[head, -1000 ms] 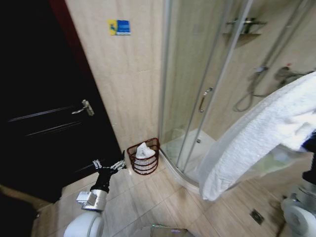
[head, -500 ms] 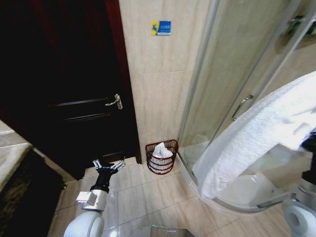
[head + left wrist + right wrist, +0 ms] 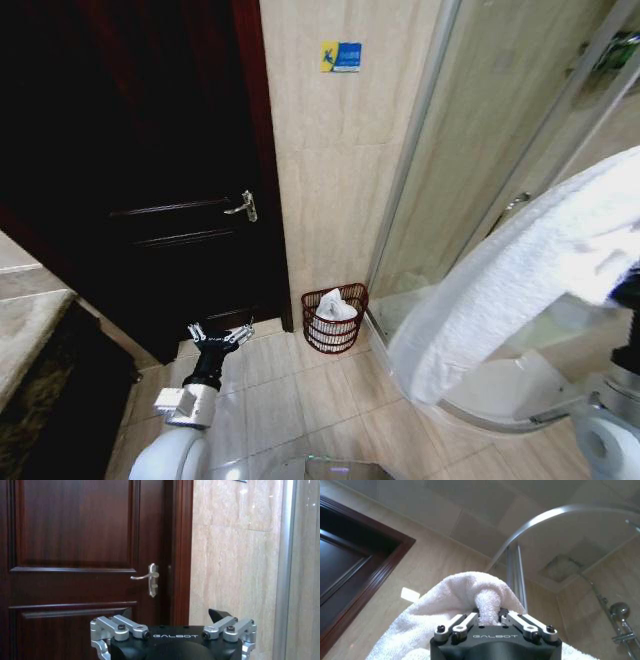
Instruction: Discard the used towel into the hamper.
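A large white towel (image 3: pixel 520 280) hangs across the right of the head view, held up high. In the right wrist view my right gripper (image 3: pixel 490 619) is shut on a bunched fold of the towel (image 3: pixel 487 603). The hamper (image 3: pixel 335 318), a small red-brown openwork basket with something white inside, stands on the floor against the tiled wall between the door and the shower. My left gripper (image 3: pixel 220 336) is held low in front of the door, open and holding nothing; its spread fingers (image 3: pixel 116 624) show in the left wrist view.
A dark wooden door (image 3: pixel 150 190) with a metal handle (image 3: pixel 247 206) fills the left. A curved glass shower enclosure (image 3: pixel 480 160) with a raised tray stands at right. Beige floor tiles (image 3: pixel 290 400) lie between me and the hamper.
The whole head view has shifted: door and hamper have slid rightward in the picture, so the camera turned left. Both arms keep their poses, the towel still held.
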